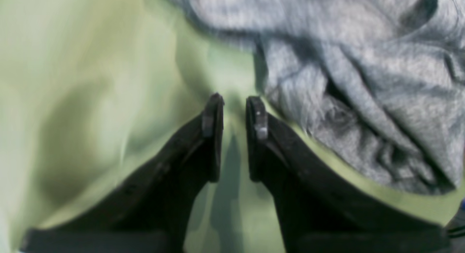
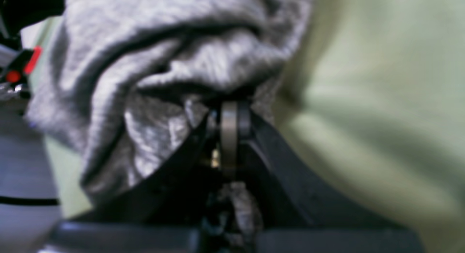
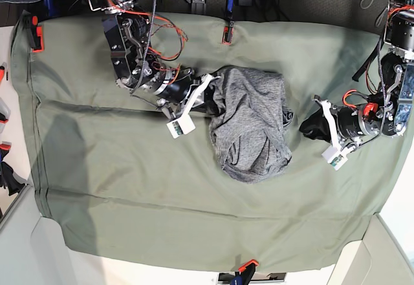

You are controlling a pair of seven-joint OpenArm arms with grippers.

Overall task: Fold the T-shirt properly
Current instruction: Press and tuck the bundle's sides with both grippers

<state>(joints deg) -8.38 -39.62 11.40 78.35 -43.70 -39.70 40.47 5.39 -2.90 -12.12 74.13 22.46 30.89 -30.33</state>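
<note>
Two grippers work one garment, and only one has a grip. In the right wrist view, the right gripper has its jaws clenched on a bunched edge of the heather-grey T-shirt, with a scrap of knit showing below the pads. The left gripper hangs just beside the shirt's rumpled hem, over the olive-green cloth sheet; its jaws stand slightly apart with nothing between them.

Farther off, the base view shows the T-shirt lying crumpled in a rough lump near the middle of the sheet, the right gripper at its edge and the left gripper close by its opposite side.

The likely trouble: with one side pinched and the other free, a pull by the right arm would drag the whole lump instead of spreading it. The left jaws, once lowered to the sheet, might also pinch green cloth together with, or instead of, the shirt's edge.
</note>
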